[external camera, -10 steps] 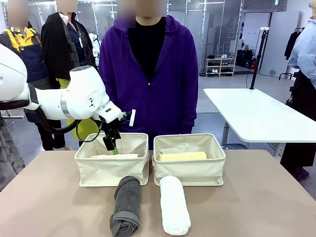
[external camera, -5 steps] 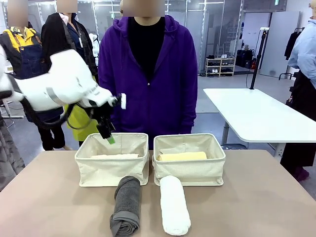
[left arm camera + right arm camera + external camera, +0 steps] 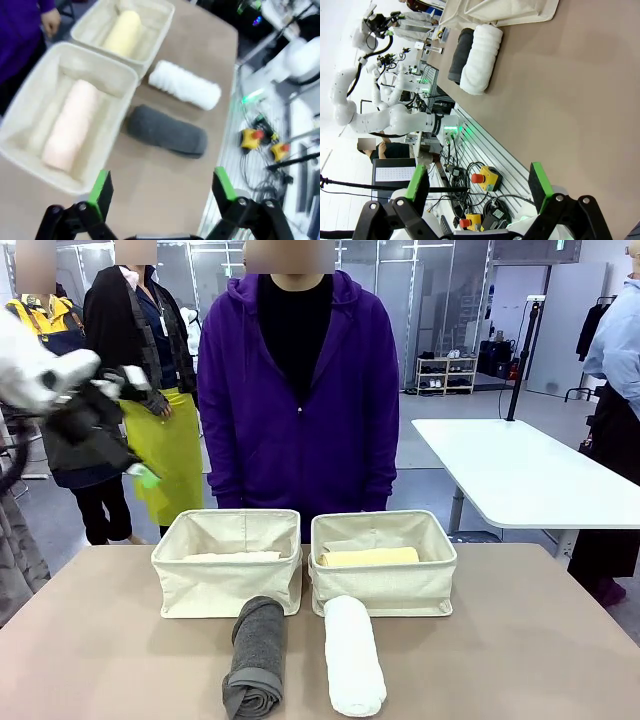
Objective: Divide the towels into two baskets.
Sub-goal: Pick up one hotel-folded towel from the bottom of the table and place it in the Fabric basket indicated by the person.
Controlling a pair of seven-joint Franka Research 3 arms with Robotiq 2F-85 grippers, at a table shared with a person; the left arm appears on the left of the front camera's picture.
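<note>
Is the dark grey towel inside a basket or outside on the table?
Outside. The dark grey towel lies rolled on the table, in front of the basket with the peach towel, next to the white towel.

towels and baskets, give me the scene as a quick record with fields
left basket: holds the peach towel
right basket: holds the yellow towel
grey towel: on the table, in front of the left basket, outside it
white towel: on the table, in front of the right basket, beside the grey towel
left gripper: open, empty, high above the table
right gripper: open, empty
person: stands at the far side, behind the baskets
</note>
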